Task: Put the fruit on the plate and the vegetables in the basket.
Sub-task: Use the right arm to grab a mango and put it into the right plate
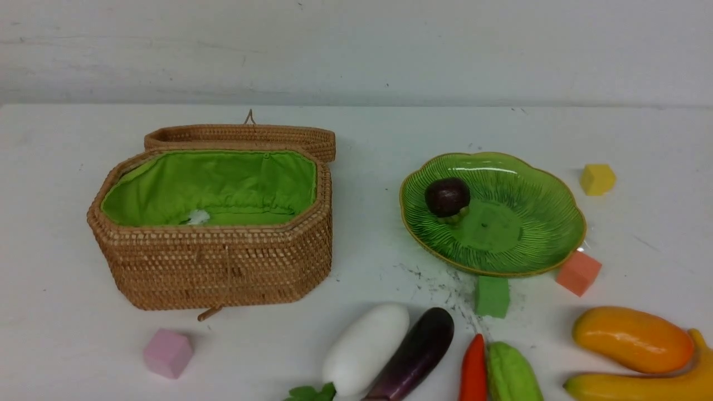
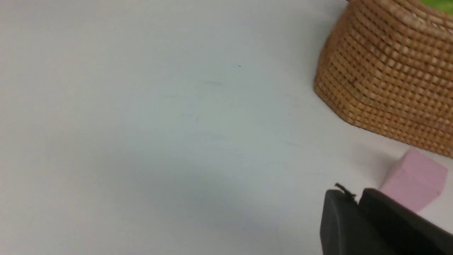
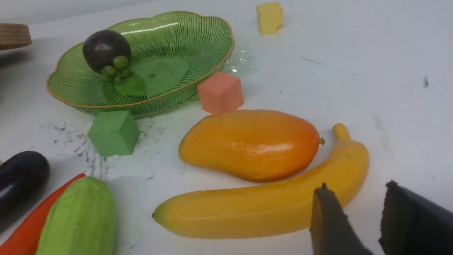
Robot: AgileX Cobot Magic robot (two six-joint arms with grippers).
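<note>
You see the mangosteen (image 1: pixel 447 196) already on the plate (image 1: pixel 535 245), left of its middle, with the green calyx toward you. The other fruit lies on the table (image 1: pixel 83 345) at the near right. The mango (image 1: pixel 632 338) has its long axis crosswise, and the banana (image 1: pixel 640 385) lies crosswise just in front of it, stem end curving up at the right.

The vegetables make a row at the near edge. The radish (image 1: pixel 365 348) and the eggplant (image 1: pixel 418 353) lie side by side, both slanting from near-left to far-right (the radish leaves are at the near end). The pepper (image 1: pixel 473 370) and the gourd (image 1: pixel 511 373) point almost straight away from you.

The basket (image 1: pixel 223 267) stands at the left with its lid (image 1: pixel 245 135) folded back behind it. Bare table lies between basket and plate. A green cube (image 1: pixel 492 296) and an orange cube (image 1: pixel 578 273) sit against the plate's near rim.

Your left gripper (image 2: pixel 357 200) is closed and holds nothing, near a pink cube (image 2: pixel 414 179). Your right gripper (image 3: pixel 355 198) has its fingers parted and empty, well above the table, short of the banana.
</note>
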